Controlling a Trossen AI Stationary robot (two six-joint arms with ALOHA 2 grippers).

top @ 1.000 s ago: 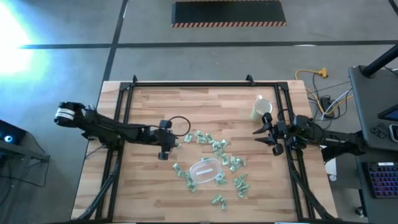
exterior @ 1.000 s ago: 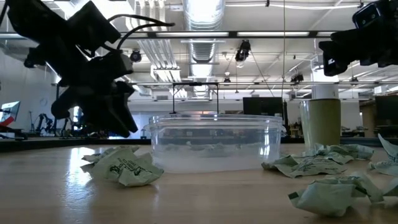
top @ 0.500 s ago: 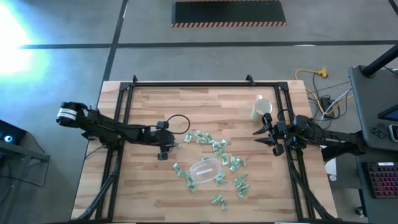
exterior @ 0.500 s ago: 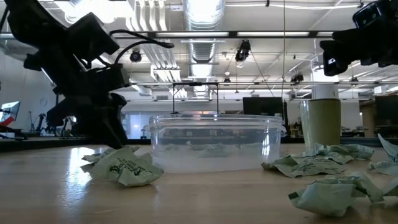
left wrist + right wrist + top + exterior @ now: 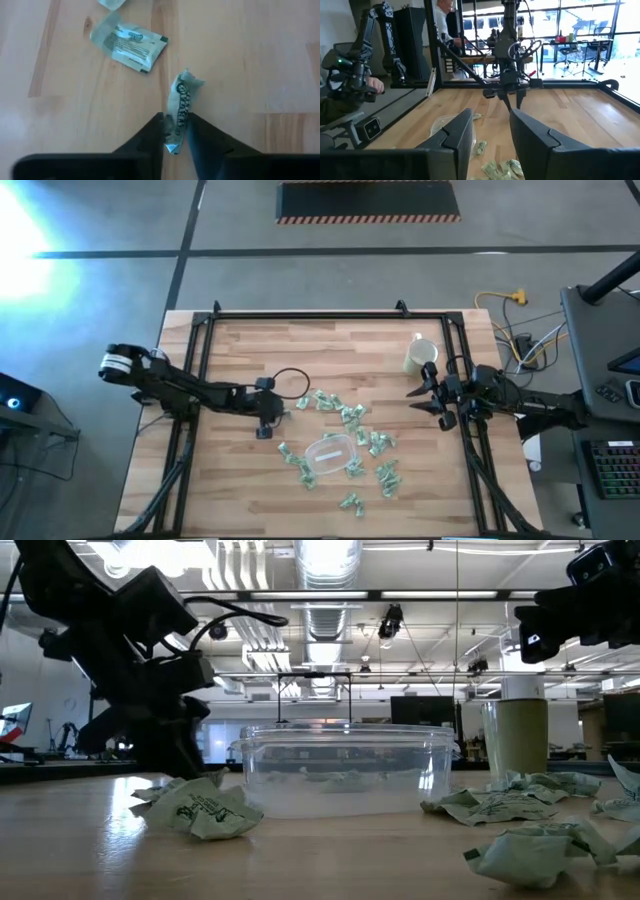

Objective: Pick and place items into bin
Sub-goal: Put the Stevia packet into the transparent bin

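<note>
Since the earlier frame, the left gripper [image 5: 175, 131] has been lowered to the bench [image 5: 240, 490] and its fingers [image 5: 150, 135] closed on one wrapped item [image 5: 181, 107], just left of the scattered items [image 5: 345, 413]. Bin [image 5: 328, 452]: clear, set among the items at bench centre, a few pieces seen inside. Mug [image 5: 419, 355]: near the right gripper [image 5: 428, 402], which is held above the bench, fingers [image 5: 454, 132] parted and holding nothing.

Glare top-left, backlit silhouettes, soft focus
</note>
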